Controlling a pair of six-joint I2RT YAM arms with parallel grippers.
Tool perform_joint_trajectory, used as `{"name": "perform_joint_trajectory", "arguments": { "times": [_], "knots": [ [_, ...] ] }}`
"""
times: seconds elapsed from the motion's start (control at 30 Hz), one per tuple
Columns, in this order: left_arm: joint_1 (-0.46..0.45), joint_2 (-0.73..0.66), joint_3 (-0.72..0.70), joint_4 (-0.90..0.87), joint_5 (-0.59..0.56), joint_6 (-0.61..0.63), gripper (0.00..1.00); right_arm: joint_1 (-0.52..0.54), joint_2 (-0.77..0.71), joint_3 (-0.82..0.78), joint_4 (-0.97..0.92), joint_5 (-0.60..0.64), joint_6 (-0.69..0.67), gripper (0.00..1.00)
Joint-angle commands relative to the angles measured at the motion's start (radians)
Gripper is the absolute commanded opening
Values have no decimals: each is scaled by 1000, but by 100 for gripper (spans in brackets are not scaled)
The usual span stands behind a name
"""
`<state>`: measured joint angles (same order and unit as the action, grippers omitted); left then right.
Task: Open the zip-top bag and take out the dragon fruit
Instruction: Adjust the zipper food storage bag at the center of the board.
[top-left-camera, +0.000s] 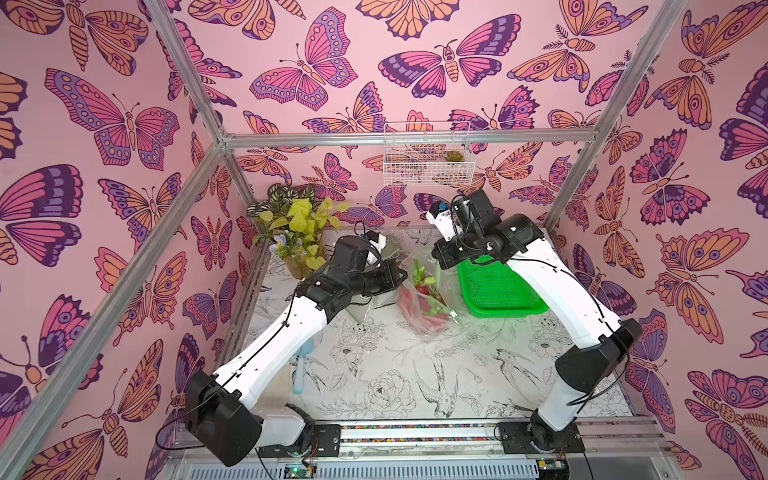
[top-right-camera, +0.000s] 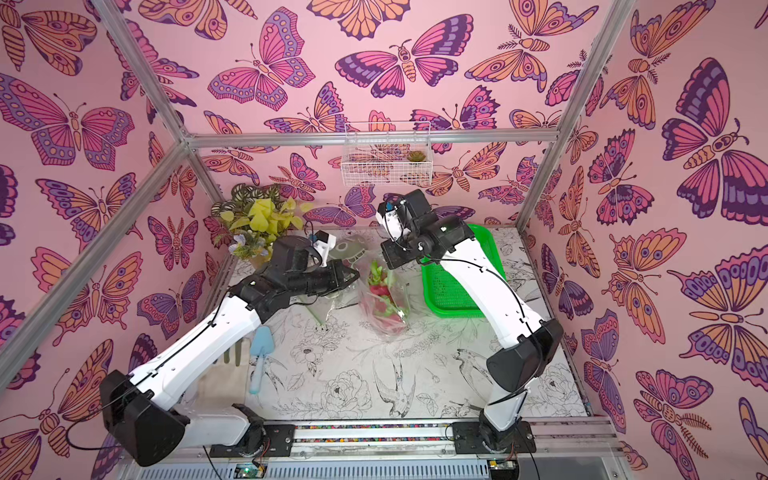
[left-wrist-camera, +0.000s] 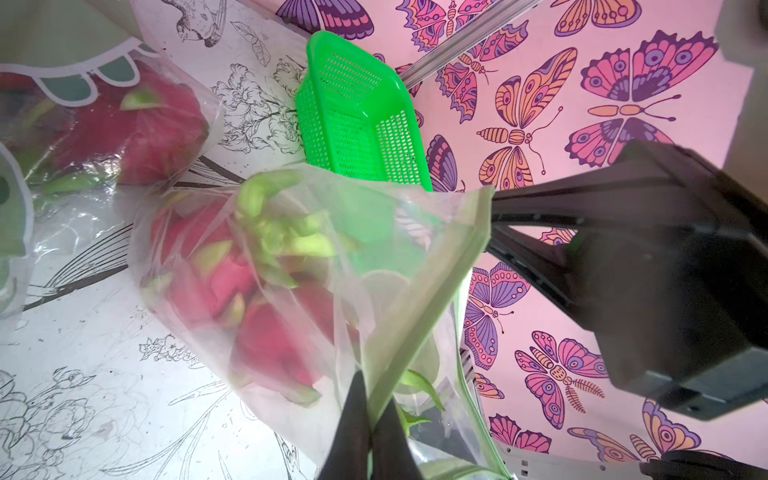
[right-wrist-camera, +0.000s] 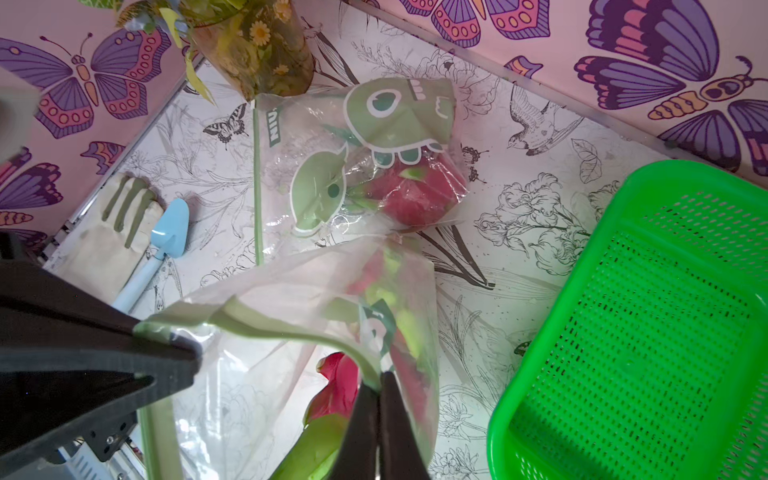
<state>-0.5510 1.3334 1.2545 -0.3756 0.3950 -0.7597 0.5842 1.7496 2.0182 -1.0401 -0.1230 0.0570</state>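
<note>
The left gripper (left-wrist-camera: 374, 399) and the right gripper (right-wrist-camera: 376, 386) each have their jaws clamped on the green-edged mouth of the zip-top bag (left-wrist-camera: 432, 266). Dragon fruit (left-wrist-camera: 266, 345) sits inside it, just beneath them. A second printed bag (right-wrist-camera: 374, 124) on the tabletop (top-left-camera: 374, 353) holds another dragon fruit, near the potted plant. The wrist views show that bag plainly; in both top views the left arm (top-left-camera: 291, 324) largely covers it.

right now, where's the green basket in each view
In a top view: green basket just right of the zip-top bag.
In a top view: basket right of the bag too.
Left wrist: basket beyond the held bag, by the wall.
Right wrist: basket beside the bag, cut by the frame.
Shared landmark: the bag of dragon fruit.
</note>
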Motion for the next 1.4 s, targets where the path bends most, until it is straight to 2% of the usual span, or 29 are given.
{"name": "perform_joint_trajectory", "arguments": {
  "times": [0.0, 0.33, 0.43, 0.53, 0.7, 0.87, 1.07, 1.37],
  "knots": [
    [-2, -31, 22, -56, -16, 40, 0, -8, 7, 38, -43, 52, -45, 0],
    [16, -45, 51, -138, 0, 109, 0, -10, 6, 72, -90, 15, -96, 0],
    [15, -34, 58, -136, 40, 124, 0, -9, 7, 78, -86, -51, -71, 0],
    [6, -25, 71, -134, 78, 157, 8, -2, 5, 75, -64, -119, -16, 0],
    [5, -51, 80, -138, 108, 209, 23, 30, -1, 41, -8, -161, 85, 0],
    [5, -149, 119, -213, 47, 282, 33, 55, -6, 9, 55, -174, 160, 0],
    [-9, -174, 188, -283, 34, 357, 34, 65, -10, 7, 108, -180, 211, 0],
    [-55, -3, 249, -281, 51, 392, 31, 72, -11, -14, 159, -199, 253, 0]
  ]
}}
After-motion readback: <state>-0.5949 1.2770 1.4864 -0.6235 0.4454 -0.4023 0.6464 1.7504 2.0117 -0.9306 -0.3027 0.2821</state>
